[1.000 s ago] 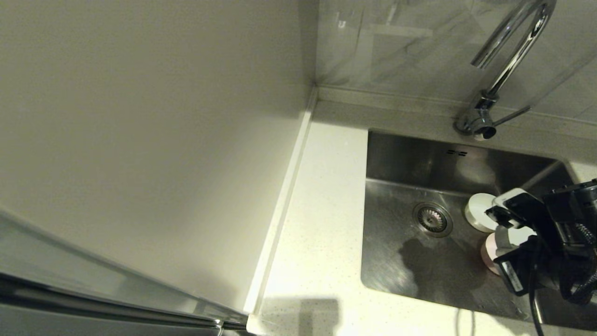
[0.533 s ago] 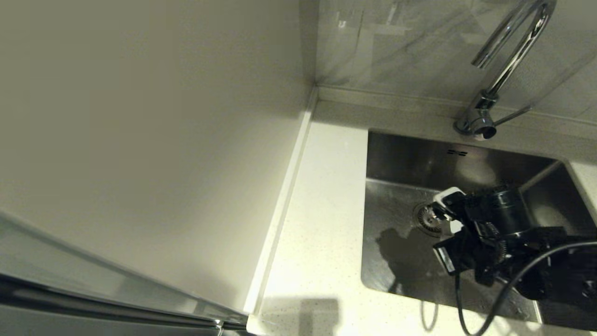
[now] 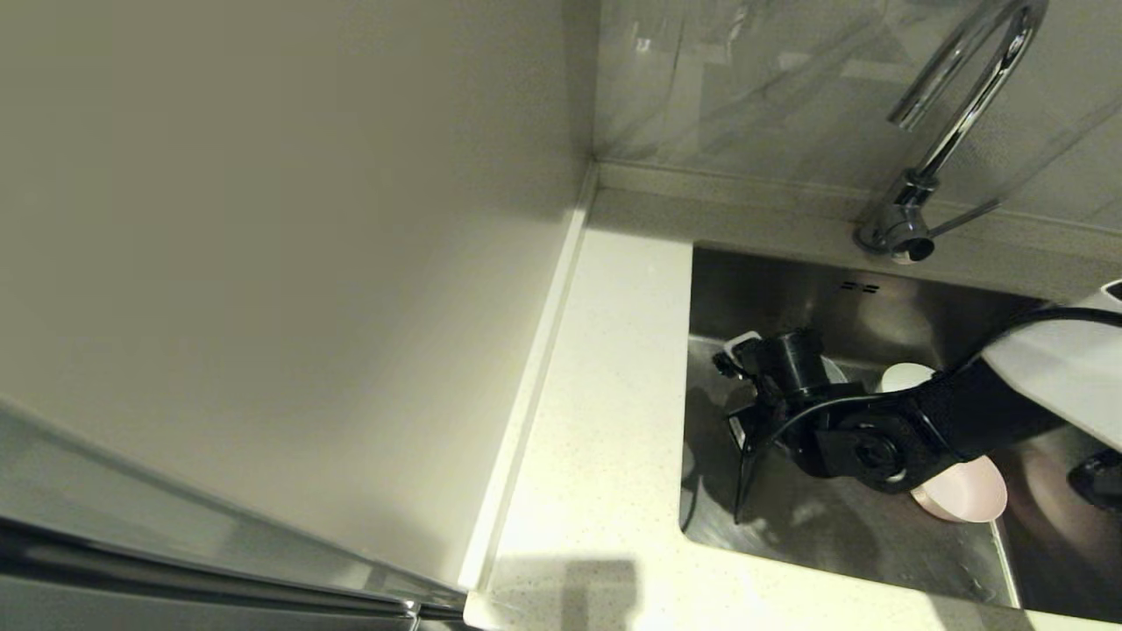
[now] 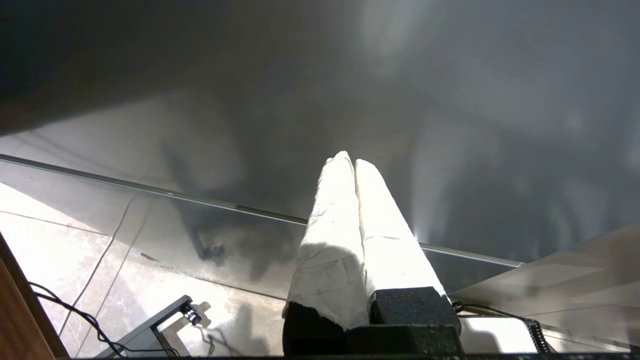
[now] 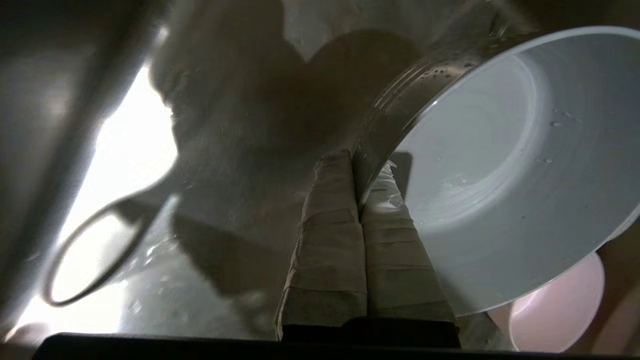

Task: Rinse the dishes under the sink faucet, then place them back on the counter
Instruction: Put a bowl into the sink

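Pinching one pale blue bowl [image 5: 500, 165] rim, right claw [image 5: 357, 167] closed, one pink bowl [image 3: 964, 492], one white bowl [image 3: 903, 377]

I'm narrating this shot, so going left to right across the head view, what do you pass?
Cream wall panel → counter → sink → right gripper, holding a pale blue bowl → white bowl → pink bowl.

A steel sink [image 3: 771, 289] sits in a white counter [image 3: 605, 421], a chrome faucet [image 3: 951, 123] arching behind it. The right arm [image 3: 877, 429] reaches across the basin toward its left wall. A white bowl [image 3: 903, 377] and a pink bowl [image 3: 964, 495] show from under the arm.
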